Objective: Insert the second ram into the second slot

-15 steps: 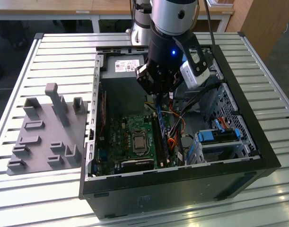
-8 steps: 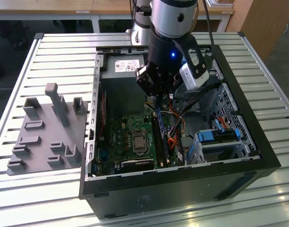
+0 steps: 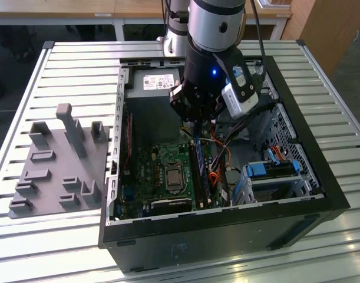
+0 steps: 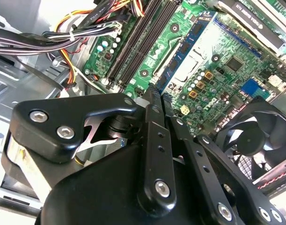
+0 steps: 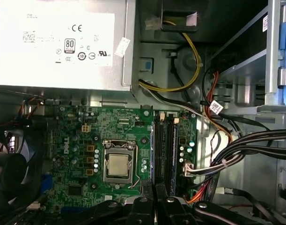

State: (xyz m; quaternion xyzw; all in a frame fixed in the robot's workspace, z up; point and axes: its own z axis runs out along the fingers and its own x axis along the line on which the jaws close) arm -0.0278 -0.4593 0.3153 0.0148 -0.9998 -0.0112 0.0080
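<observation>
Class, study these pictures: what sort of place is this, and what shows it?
Probably a robotics lab or test bench: an open PC case sits on a slatted metal table, a robot arm reaches into it, and a grey fixture plate lies beside.

Green motherboard (image 5: 77, 126), black hand (image 4: 154, 96), silver ribbed table (image 3: 68, 65)

A: What is on the slatted metal table (image 3: 68, 65)?

B: An open black computer case (image 3: 227, 236). Inside lies a green motherboard (image 3: 150, 162) with a square CPU socket (image 3: 172, 177). A grey power supply (image 3: 144, 94) with a white label sits above it in the frame.

A: And elsewhere?

B: Blue drive-bay clips (image 3: 273, 169) sit at the exterior view's right. A grey fixture plate (image 3: 50, 177) with upright pegs lies outside the case, at the left.
</observation>
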